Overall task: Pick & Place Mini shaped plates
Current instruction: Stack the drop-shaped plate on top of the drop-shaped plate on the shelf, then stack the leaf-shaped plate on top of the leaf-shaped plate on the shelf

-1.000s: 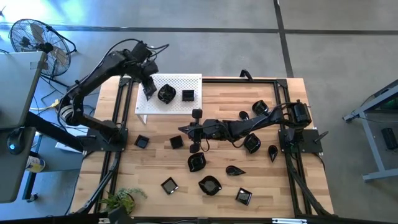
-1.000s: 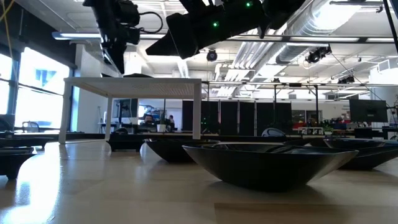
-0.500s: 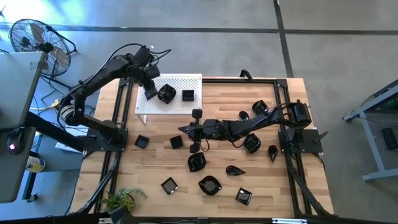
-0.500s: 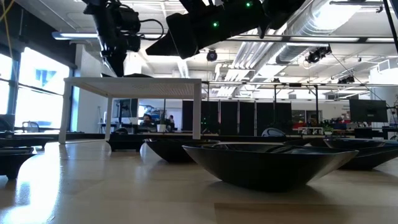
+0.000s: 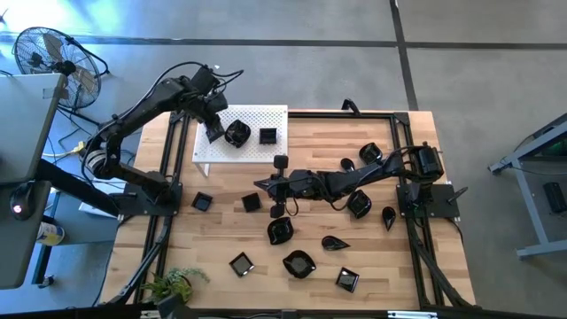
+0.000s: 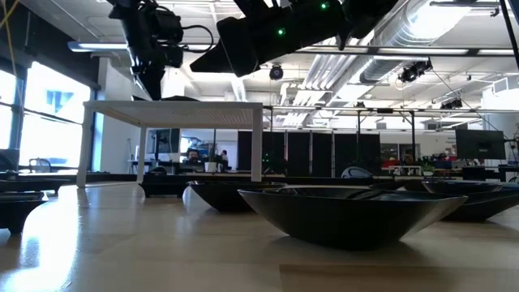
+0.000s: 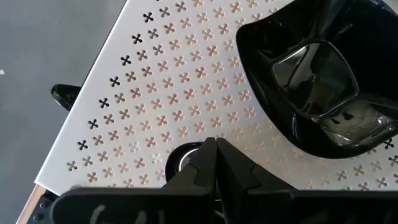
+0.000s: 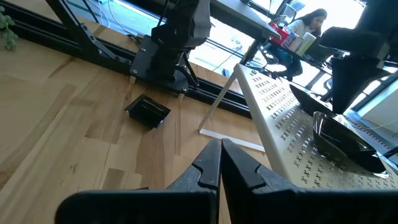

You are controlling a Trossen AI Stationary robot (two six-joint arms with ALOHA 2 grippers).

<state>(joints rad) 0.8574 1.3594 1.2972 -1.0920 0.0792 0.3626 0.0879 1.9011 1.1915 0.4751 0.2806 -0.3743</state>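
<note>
**Hovering over the white board with both claws pressed together**

Hovering above the near-left part of the white perforated board [image 5: 241, 133], my left claw [image 5: 213, 131] had its fingers pressed together with nothing between them. In my left wrist view the closed tips [image 7: 214, 152] sat just above the board's cross-shaped holes, beside a wavy-rimmed black plate [image 7: 317, 81] that rested on the board. From above, that wavy plate [image 5: 236, 134] lay just beside my left claw, and a small square plate [image 5: 267, 136] sat on the board a little to its right.

My right arm stretched low across the middle of the wooden worktop [image 5: 310, 190], and my right claw [image 5: 266, 184] was also pressed shut and empty. Past its tips [image 8: 219, 163] I saw a square black plate [image 8: 148, 111] lying flat on the wood, near the board's leg.

The remaining mini plates were scattered on the worktop: square ones at [image 5: 202, 202], [image 5: 252, 202], [image 5: 240, 263] and [image 5: 347, 280], a rounded one [image 5: 280, 231], another wavy one [image 5: 299, 263], a leaf-shaped one [image 5: 335, 242], and several more clustered around my right arm [image 5: 359, 205]. In the low view a broad black dish [image 6: 349, 212] filled the foreground.
</note>
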